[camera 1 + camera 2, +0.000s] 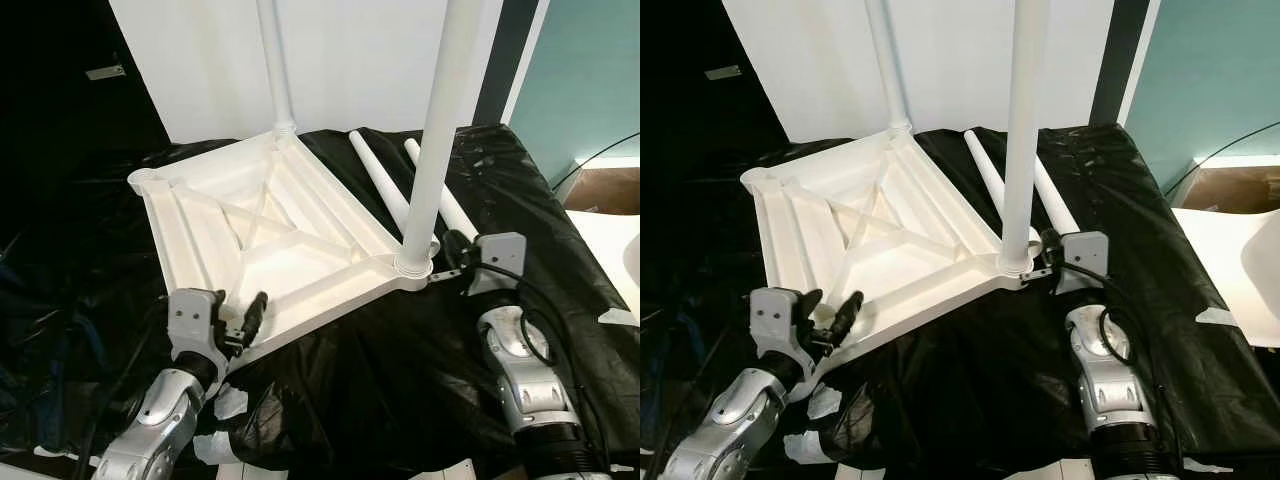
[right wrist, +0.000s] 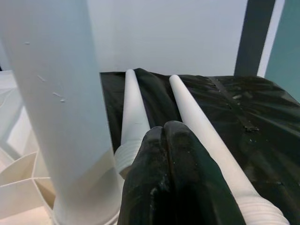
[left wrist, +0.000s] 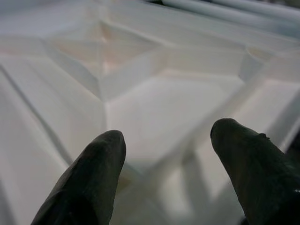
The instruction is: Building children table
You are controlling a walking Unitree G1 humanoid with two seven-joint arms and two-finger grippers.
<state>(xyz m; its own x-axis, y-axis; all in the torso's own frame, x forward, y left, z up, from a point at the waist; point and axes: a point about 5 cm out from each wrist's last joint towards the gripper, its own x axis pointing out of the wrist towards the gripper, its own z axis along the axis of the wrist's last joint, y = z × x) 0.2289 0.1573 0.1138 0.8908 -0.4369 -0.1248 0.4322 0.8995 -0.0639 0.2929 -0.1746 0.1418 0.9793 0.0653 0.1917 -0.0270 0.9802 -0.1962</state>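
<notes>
Legs (image 1: 385, 178) we still need lie loose just beyond our pressed-together right pincer (image 1: 452, 262), long axes pointing away; our spread left pincer (image 1: 250, 320) rests at the tabletop (image 1: 270, 225) edge.

no writing, label, brand, number or sign can be read anywhere in these pictures. the white table top (image 1: 280, 235), its white legs (image 1: 437, 140) and the black sheet (image 1: 400, 370) under them carry no print that shows.
</notes>
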